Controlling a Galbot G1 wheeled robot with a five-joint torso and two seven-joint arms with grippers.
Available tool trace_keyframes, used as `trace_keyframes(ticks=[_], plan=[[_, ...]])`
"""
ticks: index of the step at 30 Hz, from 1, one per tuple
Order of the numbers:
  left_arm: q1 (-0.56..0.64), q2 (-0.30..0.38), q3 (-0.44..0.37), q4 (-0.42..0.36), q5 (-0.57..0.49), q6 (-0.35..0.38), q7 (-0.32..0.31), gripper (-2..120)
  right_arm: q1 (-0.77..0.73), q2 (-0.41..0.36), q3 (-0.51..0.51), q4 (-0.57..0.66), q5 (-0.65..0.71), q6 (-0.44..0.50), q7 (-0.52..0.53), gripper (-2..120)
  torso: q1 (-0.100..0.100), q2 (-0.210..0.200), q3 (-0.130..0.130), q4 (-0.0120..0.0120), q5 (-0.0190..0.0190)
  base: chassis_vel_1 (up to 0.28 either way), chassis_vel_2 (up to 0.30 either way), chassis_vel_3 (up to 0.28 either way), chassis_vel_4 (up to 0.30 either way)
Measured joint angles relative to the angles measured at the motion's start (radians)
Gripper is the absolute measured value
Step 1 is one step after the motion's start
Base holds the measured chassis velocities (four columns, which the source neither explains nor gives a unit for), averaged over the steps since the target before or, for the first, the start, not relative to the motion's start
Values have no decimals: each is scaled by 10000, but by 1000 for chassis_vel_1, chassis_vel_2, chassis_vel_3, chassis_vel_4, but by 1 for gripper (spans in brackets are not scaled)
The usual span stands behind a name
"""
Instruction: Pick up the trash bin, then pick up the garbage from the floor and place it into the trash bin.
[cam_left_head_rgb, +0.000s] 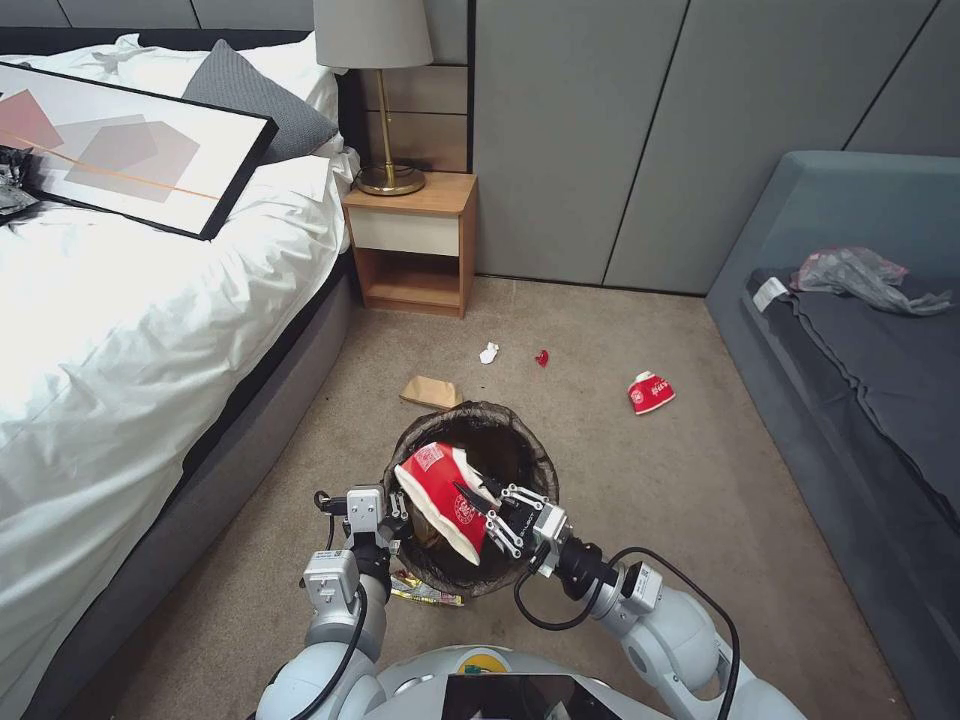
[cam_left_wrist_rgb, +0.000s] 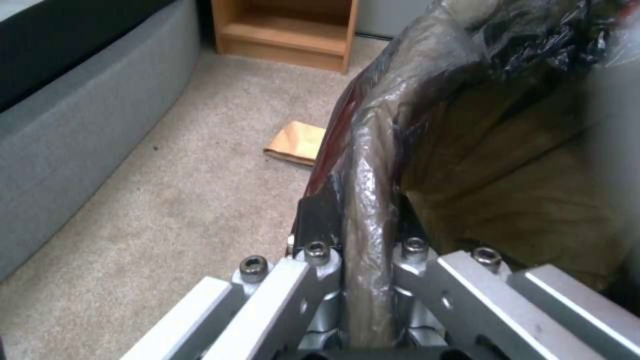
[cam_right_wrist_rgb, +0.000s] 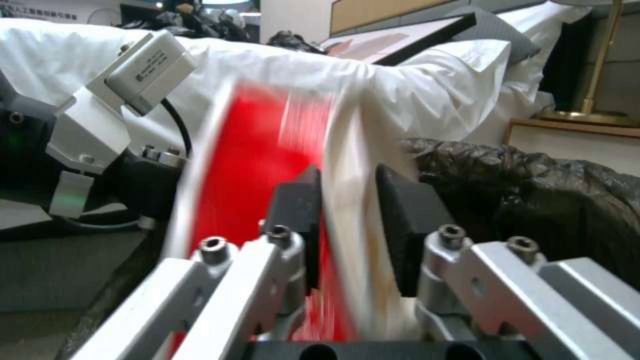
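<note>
Left gripper: clamped on the near-left rim of the trash bin, liner bag pinched betw. the pads, so the bin is kept up off the carpet and steady
Right gripper: opening to let go of a red-and-white paper cup; the cup is tilted over the bin mouth, near side, prob. so it can be dropped straight in
Cup in right wrist view: thin wall loose betw. the two parted black pads, red side to one pad
Bin: in front of the robot, mid floor, mouth open and facing up
Still on floor: brown paper bag just past the far rim; white scrap and red scrap farther; 2nd crushed cup far right; yellow wrapper near, under the bin
Edges: bed close on the left, grey sofa on the right, nightstand at the far wall
Room: open carpet betw. bed and sofa; far-right side looks easiest to reach
</note>
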Motion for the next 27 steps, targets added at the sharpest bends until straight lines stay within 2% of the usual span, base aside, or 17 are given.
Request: trace_keyframes(ticks=[1, 2, 4, 5, 7, 9, 10, 13, 15, 16, 18, 23, 26, 27], plan=[[1, 3, -2, -5, -3, 0, 0, 2, 16, -12, 2, 1, -17, -5, 1, 30, 0, 0, 0, 0, 0, 0, 0, 0, 0], [1, 3, -2, -5, -3, 0, 0, 2, 16, -12, 2, 1, -17, -5, 1, 30, 0, 0, 0, 0, 0, 0, 0, 0, 0], [3, 7, -14, -20, -8, 1, -2, 2, 23, -32, 9, 12, -48, -12, 5, 41, 0, 0, 0, 1, 0, 0, 0, 0, 0], [3, 7, -14, -20, -8, 1, -2, 2, 23, -32, 9, 12, -48, -12, 5, 41, 0, 0, 0, 1, 0, 0, 0, 0, 0], [4, 7, -15, -35, -14, 3, -3, 2, 9, -44, 13, 35, -103, -14, 7, 53, 0, 0, 0, 1, 0, 0, 0, 0, 0], [3, 6, -14, -37, -15, 3, -3, 2, 7, -47, 17, 43, -122, -14, 7, 56, 0, 0, 0, 0, -1, 0, 0, 0, 0], [3, 5, -12, -43, -15, 3, -4, 2, 6, -60, 37, 61, -141, -13, 7, 64, 0, 0, 0, 0, 0, 0, 0, 0, 0], [2, 4, -12, -45, -14, 5, -5, 2, 6, -70, 59, 80, -148, -12, 6, 69, 0, 0, 0, 1, 0, 0, 0, 0, 0], [1, 2, -5, -61, -16, 6, -5, 2, 12, -100, 104, 120, -166, -10, 6, 82, 0, 0, 0, 0, 0, 0, 0, 0, 0], [1, 2, -5, -61, -16, 6, -5, 2, 12, -100, 104, 120, -166, -10, 6, 82, 0, 0, 0, 0, 0, 0, 0, 0, 0], [4, 1, -5, -70, -15, 6, -5, 2, 12, -102, 149, 195, -200, 5, 1, 92, 0, 0, 0, 1, 0, 0, 0, 0, 0], [6, 5, -20, -72, -16, 6, -5, 2, -20, -32, 240, 424, -310, 80, 93, 99, 0, 0, 0, 1, 0, 0, 0, 0, 0], [5, 12, -62, -69, -16, 6, -5, 2, -131, 104, 413, 1033, -589, 172, 621, 100, 0, 0, 0, 1, 0, 0, 0, 0, 0], [1, 15, -90, -52, -17, 4, -5, 2, -227, 243, 570, 1396, -782, 180, 1100, 100, 0, 0, 0, 2, -1, 0, 0, 0, 0]])
